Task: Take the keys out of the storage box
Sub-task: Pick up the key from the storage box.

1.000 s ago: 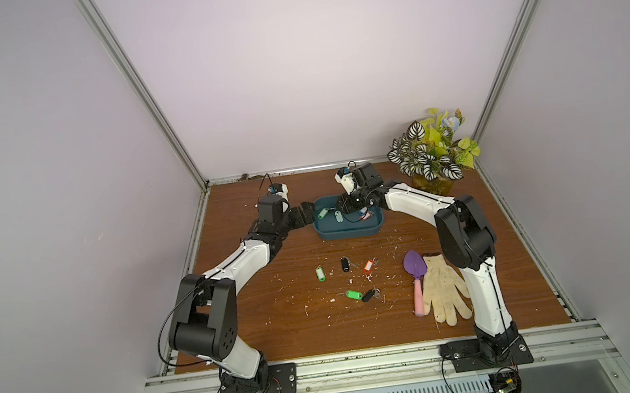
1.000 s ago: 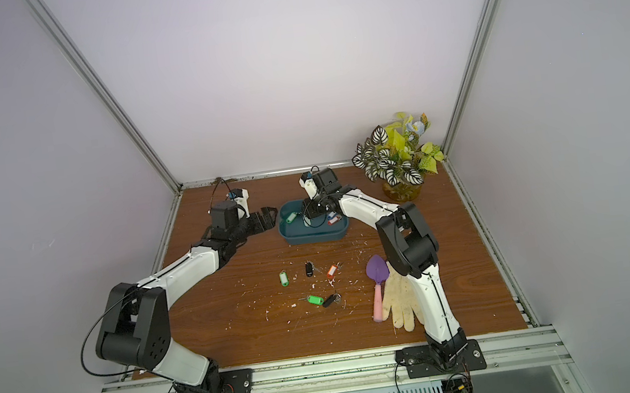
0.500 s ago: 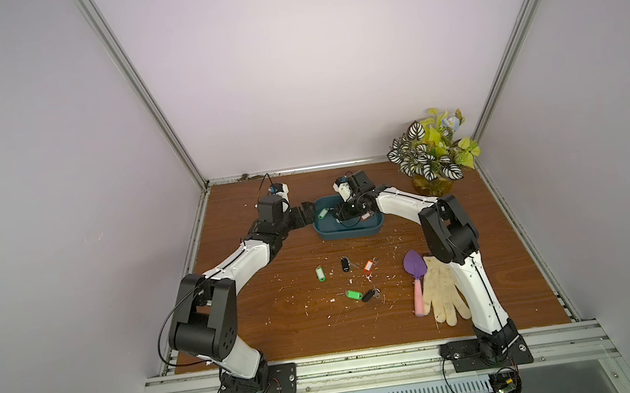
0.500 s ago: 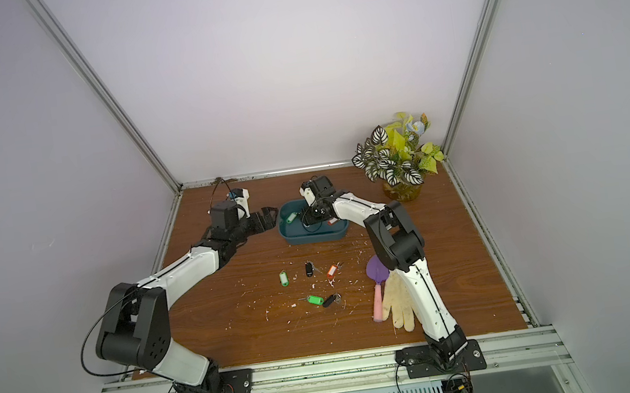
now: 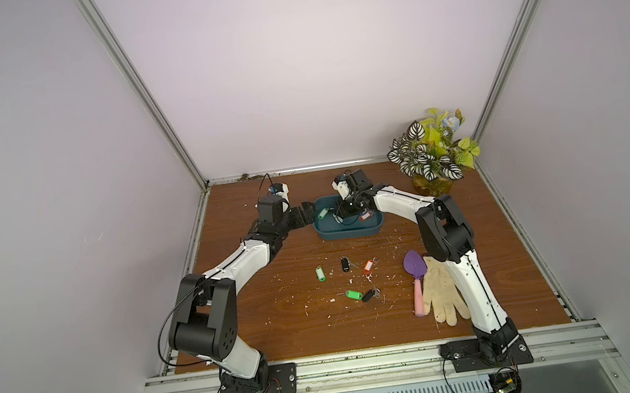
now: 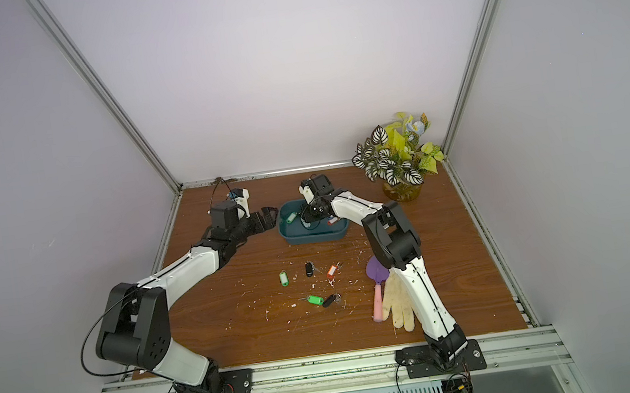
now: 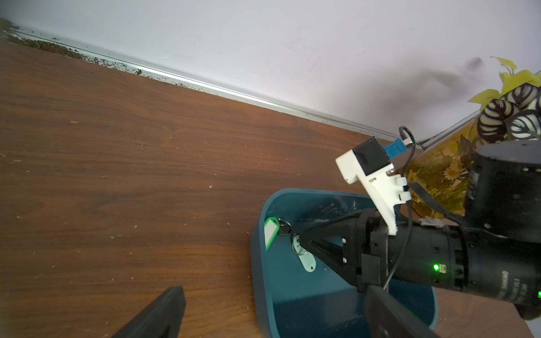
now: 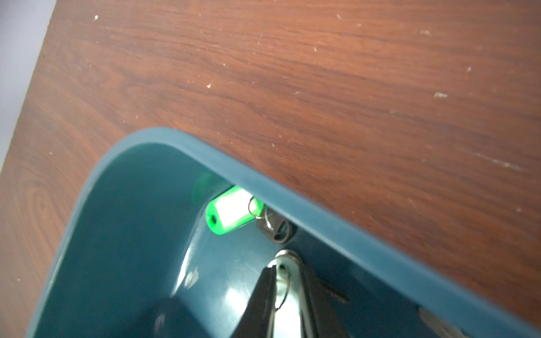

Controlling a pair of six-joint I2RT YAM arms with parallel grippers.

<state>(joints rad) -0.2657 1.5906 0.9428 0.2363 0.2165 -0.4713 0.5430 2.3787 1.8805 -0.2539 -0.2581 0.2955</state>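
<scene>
The dark teal storage box (image 5: 351, 235) (image 6: 314, 238) stands at the back middle of the table. My right gripper (image 5: 343, 218) (image 8: 285, 272) reaches down into it and is shut on the pale green tag (image 8: 287, 317) (image 7: 307, 262) of one of the keys. A bright green tagged key (image 5: 322, 213) (image 8: 231, 215) lies against the box wall, and a red tag (image 5: 365, 215) lies at its right end. Several tagged keys lie on the table in front, among them a green one (image 5: 319, 273) and an orange one (image 5: 368, 267). My left gripper (image 5: 307, 213) (image 7: 275, 316) is open at the box's left end, holding nothing.
A purple-and-pink trowel (image 5: 415, 271) and a cream glove (image 5: 441, 292) lie front right beside my right arm. A potted plant (image 5: 434, 186) stands in the back right corner. Small pale crumbs are scattered over the wooden table (image 5: 281, 326).
My right gripper has lowered towards the box's left part and closed on the pale green tag. The left arm has not moved.
</scene>
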